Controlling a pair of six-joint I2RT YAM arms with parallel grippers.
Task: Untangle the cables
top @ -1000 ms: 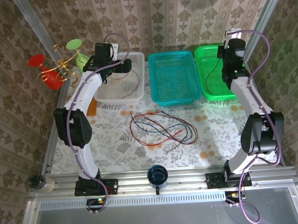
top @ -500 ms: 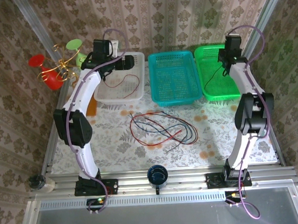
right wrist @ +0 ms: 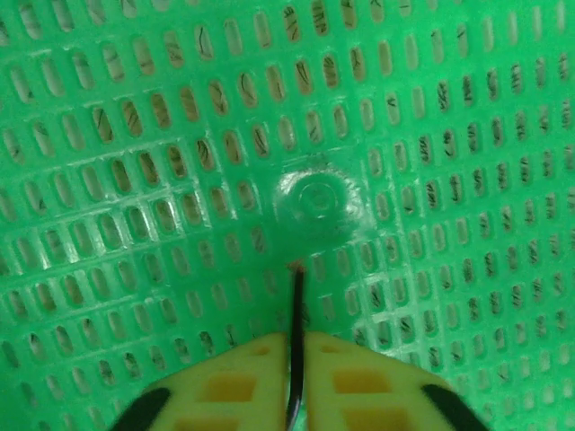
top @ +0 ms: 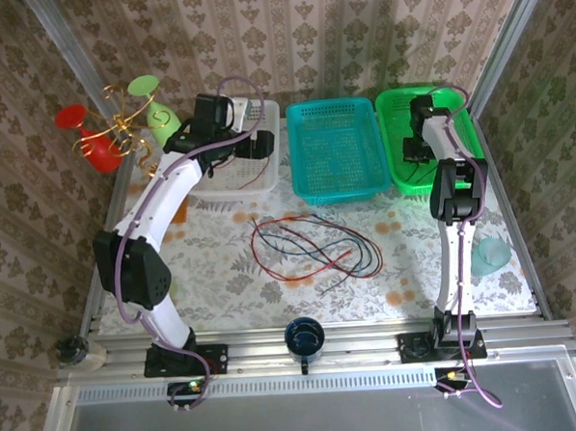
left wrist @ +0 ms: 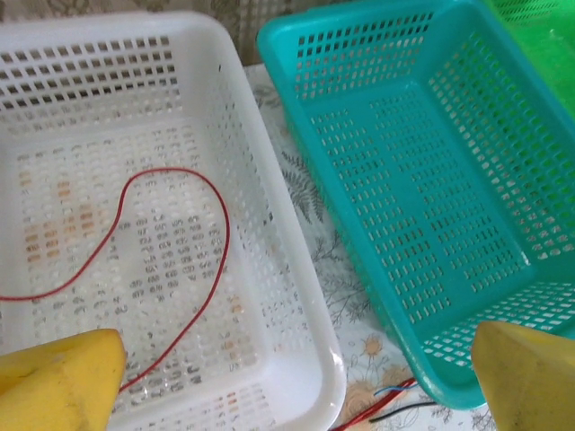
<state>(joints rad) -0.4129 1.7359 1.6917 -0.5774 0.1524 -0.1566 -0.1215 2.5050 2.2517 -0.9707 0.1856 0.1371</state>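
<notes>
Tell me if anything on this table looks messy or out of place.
The cables: red, black and blue wires lie looped over one another on the table, in front of the teal basket. Nothing looks spilled or broken.

The tablecloth is white, printed with grey leaves and orange blooms; the cables on it are red, black and blue. Along its far edge: a white basket, a teal basket, a green basket. The white one holds a red cable. The right gripper is yellow with black patches, a black cable between its pads. The walls are beige damask.
</notes>
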